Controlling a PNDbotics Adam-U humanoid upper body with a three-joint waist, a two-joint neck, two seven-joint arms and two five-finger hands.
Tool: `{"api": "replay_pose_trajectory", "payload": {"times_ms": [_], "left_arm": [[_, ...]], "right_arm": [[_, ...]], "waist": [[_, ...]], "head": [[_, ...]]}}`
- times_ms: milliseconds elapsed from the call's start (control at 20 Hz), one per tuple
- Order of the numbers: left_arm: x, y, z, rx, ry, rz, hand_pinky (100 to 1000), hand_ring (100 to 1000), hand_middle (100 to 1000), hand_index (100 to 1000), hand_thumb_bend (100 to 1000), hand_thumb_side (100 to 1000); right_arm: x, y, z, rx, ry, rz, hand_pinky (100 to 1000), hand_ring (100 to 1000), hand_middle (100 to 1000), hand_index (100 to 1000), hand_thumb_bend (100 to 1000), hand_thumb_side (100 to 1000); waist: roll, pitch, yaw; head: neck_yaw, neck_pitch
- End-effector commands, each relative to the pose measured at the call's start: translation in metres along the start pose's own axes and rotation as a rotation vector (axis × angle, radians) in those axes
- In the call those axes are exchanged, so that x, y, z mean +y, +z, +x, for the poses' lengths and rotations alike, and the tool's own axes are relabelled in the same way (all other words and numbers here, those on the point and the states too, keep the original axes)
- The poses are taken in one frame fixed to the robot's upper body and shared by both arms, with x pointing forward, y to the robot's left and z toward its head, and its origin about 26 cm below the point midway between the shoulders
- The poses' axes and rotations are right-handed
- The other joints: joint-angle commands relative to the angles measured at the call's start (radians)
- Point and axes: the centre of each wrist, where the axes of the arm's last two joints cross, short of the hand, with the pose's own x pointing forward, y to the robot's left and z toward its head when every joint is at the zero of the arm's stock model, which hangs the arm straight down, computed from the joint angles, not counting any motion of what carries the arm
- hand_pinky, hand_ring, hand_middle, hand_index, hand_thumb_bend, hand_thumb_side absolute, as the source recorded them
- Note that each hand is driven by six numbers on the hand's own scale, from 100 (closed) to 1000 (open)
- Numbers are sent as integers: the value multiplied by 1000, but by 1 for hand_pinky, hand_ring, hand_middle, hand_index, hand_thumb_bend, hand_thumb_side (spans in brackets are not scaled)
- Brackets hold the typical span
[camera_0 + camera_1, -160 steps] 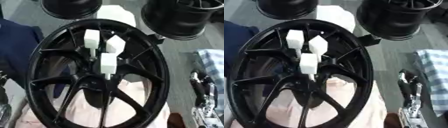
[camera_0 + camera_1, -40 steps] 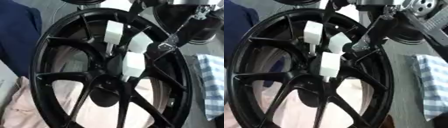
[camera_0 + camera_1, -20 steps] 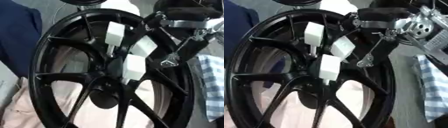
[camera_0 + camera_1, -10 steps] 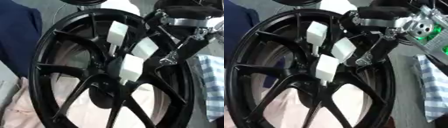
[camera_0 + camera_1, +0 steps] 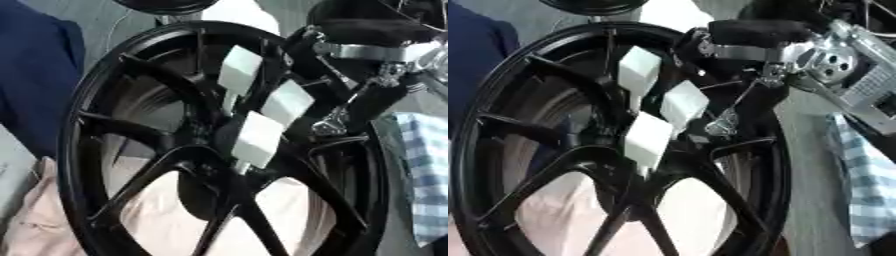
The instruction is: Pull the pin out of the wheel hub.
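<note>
Cloth (image 5: 52, 220), pale pink, lies nearest under the wheel hub (image 5: 114, 100), showing through the gaps between the lower spokes; it probably cushions the black rim against whatever it rests on. The hub leans across most of the view, its open face turned up toward the head, which leaves the centre within reach. Three white block-shaped pins stand out of that centre: the lowest pin (image 5: 256, 138) just above where the spokes meet, a middle pin (image 5: 682, 105) up and right of it, and a top pin (image 5: 239, 70) farther up again. All three are seated, so the pull is not yet done. The right robot hand (image 5: 750, 40) comes in over the hub's upper right rim, just right of the middle pin, with black and silver fingers reaching down toward it; I cannot tell whether they are closed or touching it. Beyond the hub's right rim lies a blue checked cloth (image 5: 429, 175). The left robot hand is out of sight.
</note>
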Motion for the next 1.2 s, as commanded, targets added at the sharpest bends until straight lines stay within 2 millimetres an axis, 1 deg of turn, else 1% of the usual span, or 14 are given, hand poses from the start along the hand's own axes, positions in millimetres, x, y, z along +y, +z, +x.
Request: {"api": "replay_pose_trajectory", "payload": {"times_ms": [50, 200, 250, 300, 400, 450, 500, 600, 750, 950, 1050, 1200], "left_arm": [[-1, -5, 10, -33, 0, -10, 578, 527, 492, 666, 200, 873], [0, -5, 10, -32, -2, -9, 578, 527, 492, 666, 200, 874], [0, -5, 10, -31, -2, -8, 578, 527, 492, 666, 204, 875], [0, -5, 9, -30, -2, -8, 578, 527, 492, 666, 201, 874], [1, -4, 8, -26, -4, -6, 579, 527, 492, 666, 200, 875], [2, -4, 8, -24, -5, -5, 579, 527, 492, 666, 201, 874], [2, -3, 7, -20, -7, -2, 579, 527, 492, 666, 201, 874], [4, -2, 4, -14, -11, 3, 579, 528, 492, 666, 202, 874], [8, 1, 1, -2, -18, 14, 579, 528, 492, 666, 203, 874], [13, 3, -3, 10, -27, 28, 580, 527, 491, 666, 203, 874], [14, 4, -5, 14, -29, 32, 580, 528, 491, 666, 203, 874], [18, 6, -7, 22, -36, 42, 580, 528, 491, 666, 202, 876]], "right_arm": [[-7, 3, 0, 14, 19, -13, 826, 750, 603, 688, 371, 100], [-9, 1, 0, 9, 4, -29, 818, 727, 525, 636, 357, 100], [-9, 1, 0, 6, -4, -35, 812, 709, 469, 590, 311, 100], [-10, 1, 0, 4, -13, -43, 811, 703, 451, 576, 345, 100], [-13, 1, 0, 6, -33, -63, 800, 669, 355, 509, 306, 100], [-15, 1, 0, 11, -46, -77, 793, 653, 324, 483, 299, 100], [-17, 2, -1, 20, -59, -96, 781, 625, 286, 448, 346, 100], [-22, 3, -1, 38, -78, -130, 763, 590, 244, 409, 367, 100], [-28, 7, -1, 69, -96, -174, 749, 550, 205, 372, 378, 100], [-37, 15, 0, 99, -103, -229, 740, 519, 166, 334, 386, 100], [-41, 19, 1, 111, -98, -252, 741, 515, 163, 332, 389, 100], [-49, 29, 2, 131, -91, -295, 746, 516, 165, 333, 388, 100]], "waist": [[11, -22, 0], [12, -22, -1], [12, -23, -2], [12, -25, -3], [13, -28, -6], [14, -31, -9], [15, -35, -12], [17, -42, -20], [21, -55, -34], [26, -70, -51], [28, -74, -56], [30, -82, -69]], "head": [[-5, -15], [-9, -8], [-10, -5], [-10, -3], [-10, 3], [-10, 7], [-9, 11], [-8, 20], [-4, 33], [-1, 46], [-2, 48], [0, 61]]}}
